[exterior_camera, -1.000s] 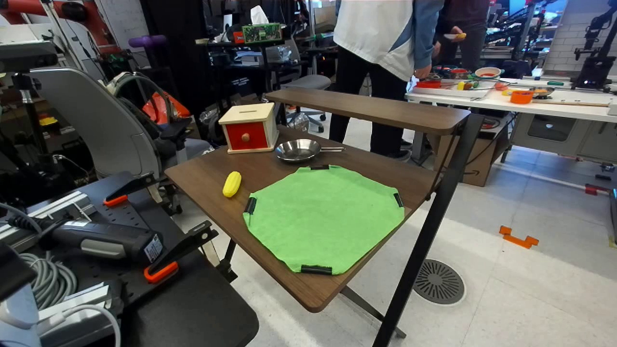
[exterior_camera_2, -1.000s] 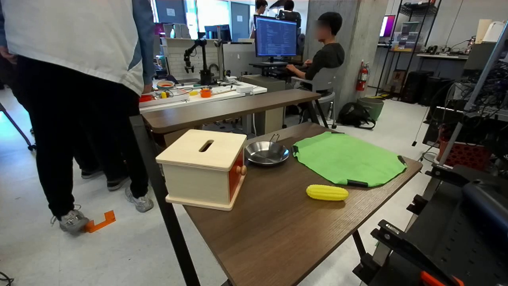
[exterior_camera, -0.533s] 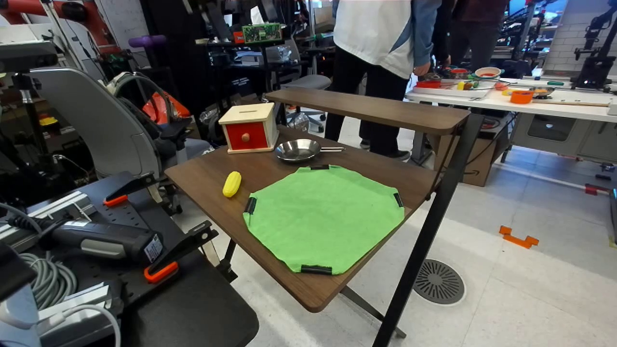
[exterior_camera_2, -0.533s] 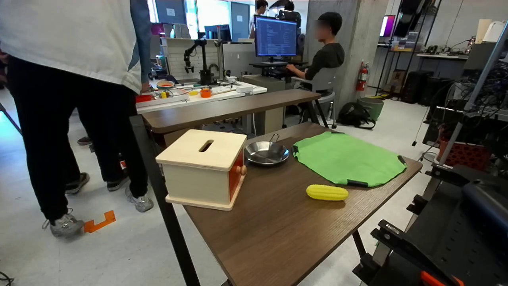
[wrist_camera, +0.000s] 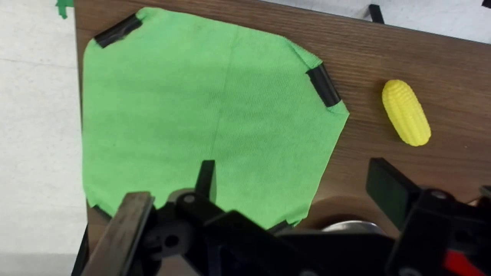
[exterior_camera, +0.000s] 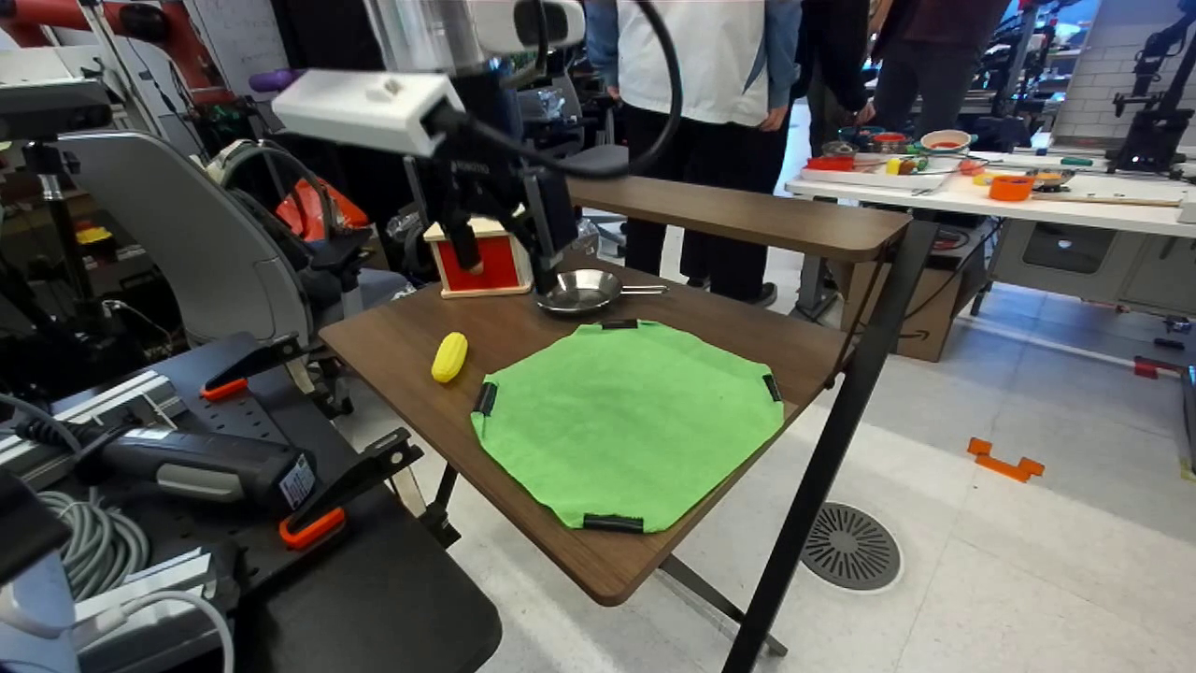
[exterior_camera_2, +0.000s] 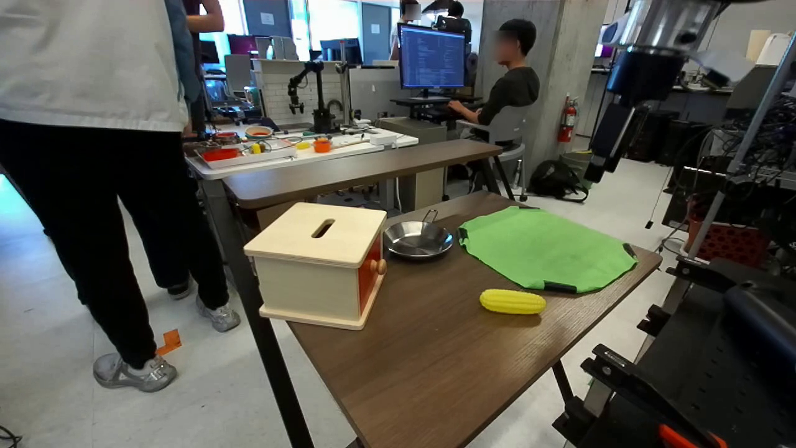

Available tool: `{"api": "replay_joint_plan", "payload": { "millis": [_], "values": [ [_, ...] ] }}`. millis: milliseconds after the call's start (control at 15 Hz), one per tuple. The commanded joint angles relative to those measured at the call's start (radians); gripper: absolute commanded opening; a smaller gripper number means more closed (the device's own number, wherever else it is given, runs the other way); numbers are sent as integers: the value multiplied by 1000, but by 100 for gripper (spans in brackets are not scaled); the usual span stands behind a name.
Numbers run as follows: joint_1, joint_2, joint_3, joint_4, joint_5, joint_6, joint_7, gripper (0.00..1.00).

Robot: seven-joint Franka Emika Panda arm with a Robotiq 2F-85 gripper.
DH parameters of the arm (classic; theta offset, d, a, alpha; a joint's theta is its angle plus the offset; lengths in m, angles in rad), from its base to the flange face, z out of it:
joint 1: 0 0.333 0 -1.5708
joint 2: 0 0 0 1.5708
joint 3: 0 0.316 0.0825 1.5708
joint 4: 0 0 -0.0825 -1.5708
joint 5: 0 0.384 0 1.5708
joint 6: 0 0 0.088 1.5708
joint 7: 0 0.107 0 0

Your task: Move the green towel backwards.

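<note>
One arm [exterior_camera: 425,33] points its spread gripper [wrist_camera: 294,174] down above the table [exterior_camera_2: 398,367].

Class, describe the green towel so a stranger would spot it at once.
Find the brown table with a raised shelf. On it, below shelf height, lies the green towel. Unlike the box, pan and yellow corn, it is flat cloth with four black strips along its edge.

In an exterior view, a silver metal cylinder [exterior_camera: 425,35] stands at eleven o'clock from the black jaws, a rounded white shell [exterior_camera: 502,26] at twelve. A white box-shaped housing [exterior_camera: 364,110], between ten and eleven, feeds a thick black cable [exterior_camera: 603,173]. Pale lettering [exterior_camera: 470,168], too small to read, marks the black base [exterior_camera: 484,187]. In the wrist view, round grey screw heads [wrist_camera: 439,194] dot black linkages [wrist_camera: 236,232] tipped with flat dark pads [wrist_camera: 388,191].
</note>
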Motion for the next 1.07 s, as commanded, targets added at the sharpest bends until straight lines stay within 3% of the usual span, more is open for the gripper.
{"api": "replay_joint_plan", "payload": {
  "millis": [0,467,1000],
  "values": [
    [-93,173,100,91,115,24,-48,100],
    [-175,426,132,245,22,46,91,100],
    [-136,548,72,368,-135,26,348,100]
  ]
}}
